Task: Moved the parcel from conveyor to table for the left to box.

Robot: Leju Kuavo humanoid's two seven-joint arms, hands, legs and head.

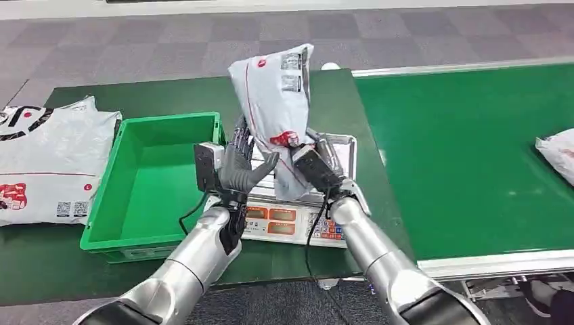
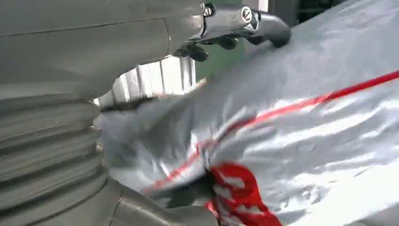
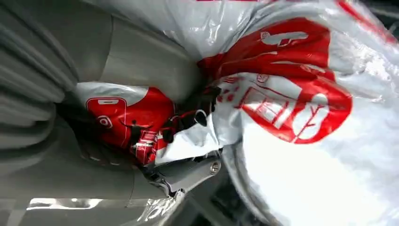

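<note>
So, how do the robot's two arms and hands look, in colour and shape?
Both arms are smooth silver tubes, the left arm and the right arm. The left hand is dark grey with slim jointed fingers; the right hand is black and grey. A black cable runs beside the right wrist. In the wrist views, grey ribbed covers sit behind each hand.

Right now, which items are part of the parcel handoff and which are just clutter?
In play:
- grey parcel, held upright above the scale
- right hand, gripping its lower end
- left hand, against its side
- green bin, empty
- conveyor

Lying about:
- weighing scale
- flat mailers beside the bin
- another parcel on the conveyor
</note>
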